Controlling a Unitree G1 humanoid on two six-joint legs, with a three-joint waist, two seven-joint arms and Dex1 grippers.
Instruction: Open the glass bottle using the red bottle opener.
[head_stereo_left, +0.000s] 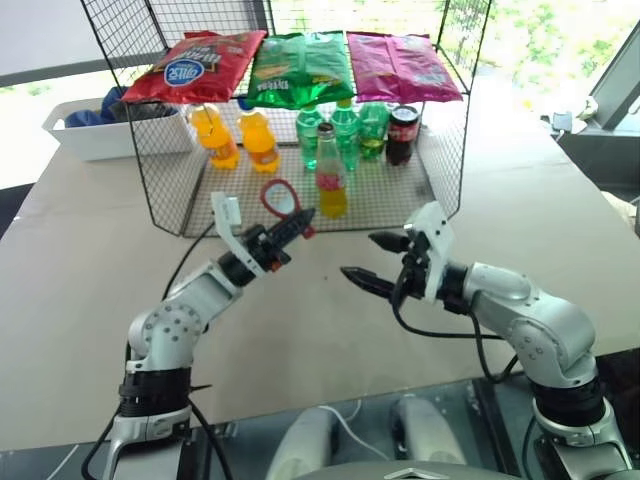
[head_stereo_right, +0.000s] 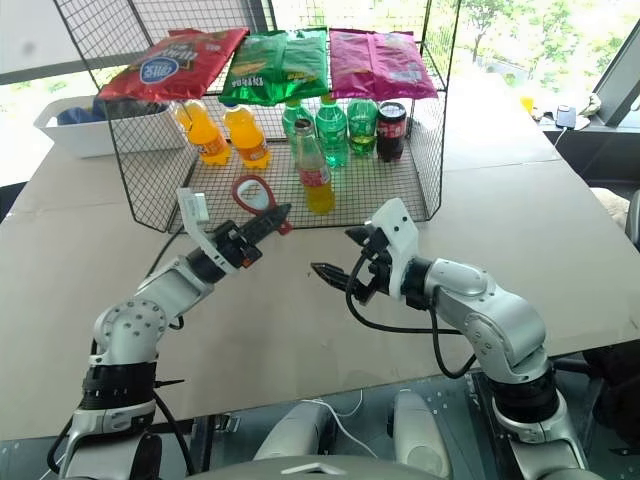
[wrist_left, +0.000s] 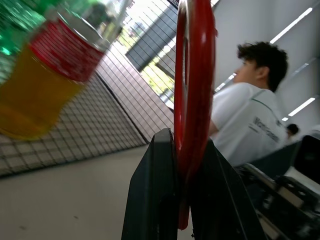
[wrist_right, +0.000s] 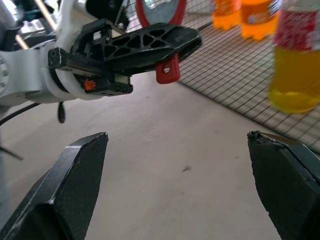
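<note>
Left gripper (head_stereo_left: 300, 222): clamped on the handle of the red bottle opener (head_stereo_left: 281, 198), ring head raised.
Right gripper (head_stereo_left: 375, 258): fingers spread wide, holding nothing, above the table (head_stereo_left: 90, 260).
Glass bottle (head_stereo_left: 330, 173): upright on the wire rack (head_stereo_left: 400, 195) floor, just beyond both grippers.

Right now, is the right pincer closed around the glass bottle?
No. The right pincer hangs open over the table, apart from the glass bottle, which stands on the wire rack.

Red bottle opener (head_stereo_left: 281, 199), yellow-orange glass bottle (head_stereo_left: 331, 177) with red label
</note>
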